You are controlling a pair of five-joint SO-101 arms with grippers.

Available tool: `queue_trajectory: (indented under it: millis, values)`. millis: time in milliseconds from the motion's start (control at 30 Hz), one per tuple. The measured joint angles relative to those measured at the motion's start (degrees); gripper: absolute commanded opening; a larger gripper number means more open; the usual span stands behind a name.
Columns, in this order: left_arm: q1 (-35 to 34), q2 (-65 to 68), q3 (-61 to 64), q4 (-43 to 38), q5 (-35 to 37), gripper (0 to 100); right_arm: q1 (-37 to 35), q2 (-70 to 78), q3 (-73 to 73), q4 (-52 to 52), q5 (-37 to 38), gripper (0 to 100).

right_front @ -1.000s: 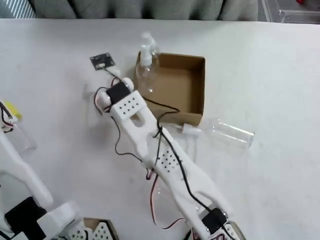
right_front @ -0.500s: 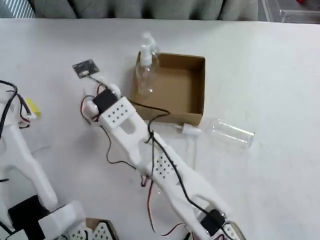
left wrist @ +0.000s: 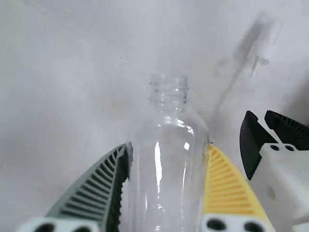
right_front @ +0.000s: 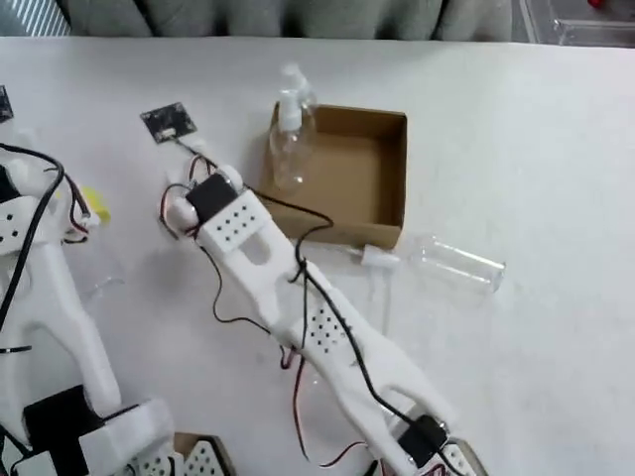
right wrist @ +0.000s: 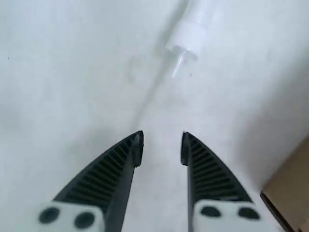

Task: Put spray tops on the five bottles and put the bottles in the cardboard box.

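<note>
Clear uncapped bottle [left wrist: 166, 166] clamped in left gripper [left wrist: 168, 150], right gripper [right wrist: 161, 140] slightly apart near spray top [right wrist: 186, 37]

The bottle [left wrist: 166, 159] is clear, glossy plastic. The box [right_front: 347, 183] is matt brown cardboard, the table [right_front: 516, 119] smooth matt white. The right gripper [right wrist: 161, 145] has ribbed black plastic fingers [right wrist: 116, 169].

Toward the back of the table [right_front: 536, 129] sits the cardboard box [right_front: 352, 183]. The standing bottle [right_front: 291, 139], spray top on, is upright at the box's left wall; inside or outside, I cannot tell. Just in front of the box's front right corner a loose spray top [right_front: 380, 258] lies on the table, and right of it the lying bottle [right_front: 461, 263]. The right gripper [right wrist: 161, 145] is left of the box, with a second spray top [right wrist: 186, 36] on the table ahead of it. Farther left, the held bottle [left wrist: 166, 164] sits between the fingers of the left gripper [left wrist: 168, 151].
</note>
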Motion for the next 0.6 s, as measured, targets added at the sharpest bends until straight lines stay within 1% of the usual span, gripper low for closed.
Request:
queue_trajectory:
  millis: [133,267,467,600]
  values:
    - [0.3,0.0,0.0,0.0,0.0,2,1.9,0.0,0.0,-5.7,-9.0,23.6]
    - [0.3,0.0,0.0,0.0,0.0,2,1.7,0.4,0.0,-13.4,-15.9,23.8]
    - [0.3,0.0,0.0,0.0,0.0,2,1.9,8.0,0.0,-24.4,-17.6,23.7]
    - [0.3,0.0,0.0,0.0,0.0,2,1.6,11.4,0.0,-27.8,-17.6,23.6]
